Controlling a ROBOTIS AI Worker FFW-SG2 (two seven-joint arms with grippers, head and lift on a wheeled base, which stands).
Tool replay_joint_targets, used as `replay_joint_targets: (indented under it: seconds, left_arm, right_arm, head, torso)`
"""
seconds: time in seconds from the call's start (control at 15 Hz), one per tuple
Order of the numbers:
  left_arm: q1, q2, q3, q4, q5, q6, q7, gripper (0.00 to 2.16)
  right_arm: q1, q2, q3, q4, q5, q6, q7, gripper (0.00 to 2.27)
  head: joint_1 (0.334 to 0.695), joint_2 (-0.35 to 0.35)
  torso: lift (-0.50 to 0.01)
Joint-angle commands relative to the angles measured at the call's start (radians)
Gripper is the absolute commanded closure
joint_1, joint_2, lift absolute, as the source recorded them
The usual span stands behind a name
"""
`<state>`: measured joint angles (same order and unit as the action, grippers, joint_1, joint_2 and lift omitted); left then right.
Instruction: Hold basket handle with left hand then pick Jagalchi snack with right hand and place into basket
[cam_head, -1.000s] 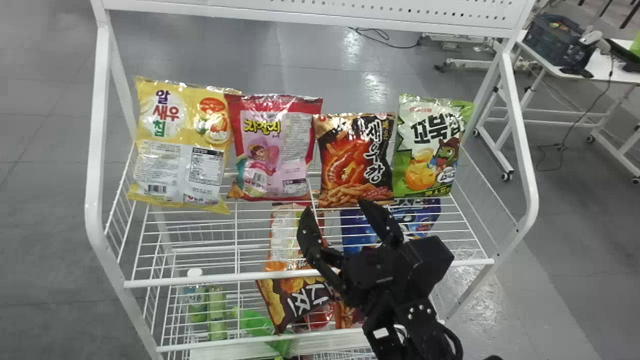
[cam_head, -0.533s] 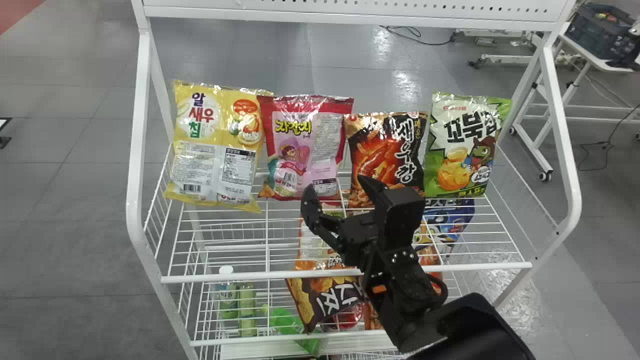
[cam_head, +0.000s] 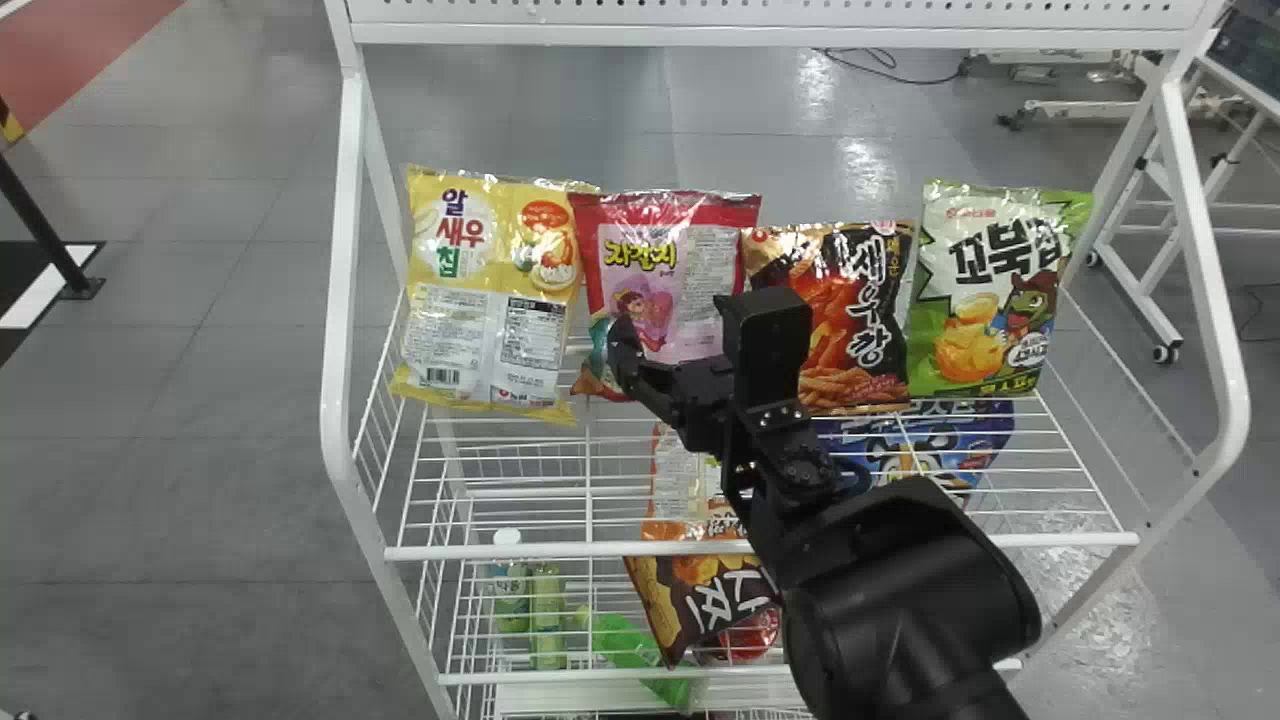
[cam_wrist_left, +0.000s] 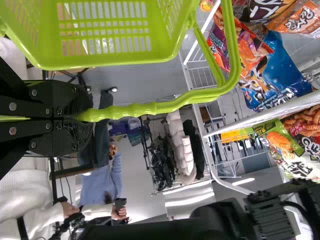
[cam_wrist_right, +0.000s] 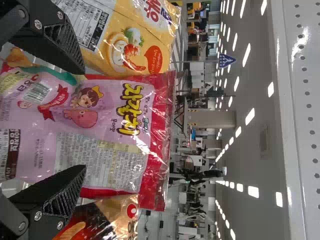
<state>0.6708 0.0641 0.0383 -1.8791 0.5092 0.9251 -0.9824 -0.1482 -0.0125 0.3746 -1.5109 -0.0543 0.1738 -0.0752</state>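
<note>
Your right pincer (cam_head: 680, 328) is spread open in front of the Jagalchi snack (cam_wrist_right: 107, 120), which stands between a yellow bag (cam_wrist_right: 107, 47) and a black-and-orange bag (cam_wrist_right: 107, 220).

Grey floor (cam_head: 200, 480), red floor patch (cam_head: 80, 50) at left, black post (cam_head: 38, 220); bright ceiling lights (cam_wrist_right: 249, 117) in rows

The pink bag (cam_head: 712, 290) bears Jagalchi lettering (cam_head: 640, 255); a barcode (cam_wrist_right: 36, 93) too.

Black arm (cam_head: 785, 545), silver screws (cam_wrist_left: 12, 106), apparently matte casing (cam_head: 905, 590)
</note>
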Motion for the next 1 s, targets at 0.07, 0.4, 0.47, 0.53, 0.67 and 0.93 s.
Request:
replay_joint_targets:
  seconds: [0.07, 0.4, 0.47, 0.53, 0.67, 0.93]
  left_arm:
    - [0.003, 0.0, 0.003, 0.0, 0.0, -0.002, -0.001, 1.52]
    - [-0.002, 0.003, 0.003, 0.0, 0.0, -0.002, -0.001, 1.52]
    - [-0.002, 0.005, 0.005, 0.0, 0.0, -0.002, -0.001, 1.52]
    - [-0.002, 0.006, 0.006, 0.0, 0.0, -0.002, -0.001, 1.52]
    - [-0.007, 0.006, 0.006, 0.001, 0.0, -0.002, 0.002, 1.52]
    - [-0.02, 0.005, 0.0, 0.014, 0.0, -0.002, 0.007, 1.52]
  right_arm:
    - [-0.037, 0.013, 0.006, 0.043, 0.004, 0.007, 0.0, 0.19]
    - [-0.09, 0.013, 0.0, 0.116, 0.001, 0.028, -0.02, 0.29]
    - [-0.1, 0.013, 0.0, 0.132, -0.004, 0.028, -0.018, 0.38]
    - [-0.106, 0.013, 0.0, 0.135, -0.009, 0.031, -0.017, 0.64]
    - [-0.108, 0.013, 0.0, 0.133, -0.009, 0.08, -0.017, 1.42]
    - [-0.065, 0.013, 0.0, 0.084, -0.013, 0.089, -0.015, 1.69]
  head:
    - [0.695, -0.006]
    - [0.695, -0.002]
    - [0.695, -0.006]
    - [0.695, -0.01]
    - [0.695, -0.012]
    - [0.695, -0.01]
  torso:
    - [-0.01]
    - [-0.01]
    - [-0.01]
    - [-0.01]
    - [-0.01]
    - [-0.01]
